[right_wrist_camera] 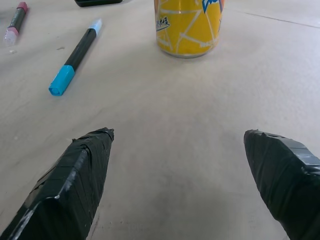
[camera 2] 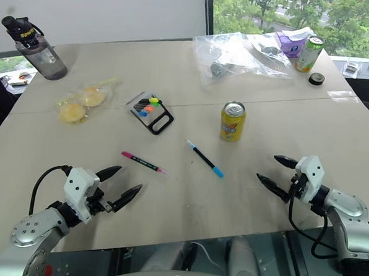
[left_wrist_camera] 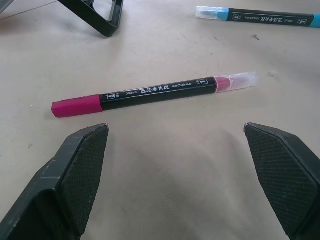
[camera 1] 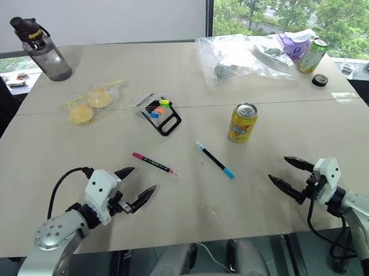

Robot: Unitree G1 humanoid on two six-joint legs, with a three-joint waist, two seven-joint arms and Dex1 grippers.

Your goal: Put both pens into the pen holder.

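Note:
Two pens lie flat on the beige table [camera 1: 107, 189]. The pink-ended pen [camera 1: 155, 164] lies just beyond my left gripper [camera 1: 138, 186], which stands open and empty; the left wrist view has this pen [left_wrist_camera: 150, 93] close ahead of the fingers. The blue-capped pen [camera 1: 214, 159] rests near the table's middle, left of my right gripper [camera 1: 285, 172], also open and empty. In the right wrist view the blue pen [right_wrist_camera: 76, 56] lies ahead and off to one side. The black pen holder [camera 1: 161, 114], with coloured bits inside, lies further back, beyond both pens.
A yellow can [camera 1: 242, 122] stands upright between the blue pen and my right gripper. A bagged snack [camera 1: 90, 104] and a dark water bottle [camera 1: 44, 49] sit at the back left. Clear plastic bags [camera 1: 244, 57], a green can [camera 1: 311, 55] and a tape roll [camera 1: 320, 79] crowd the back right.

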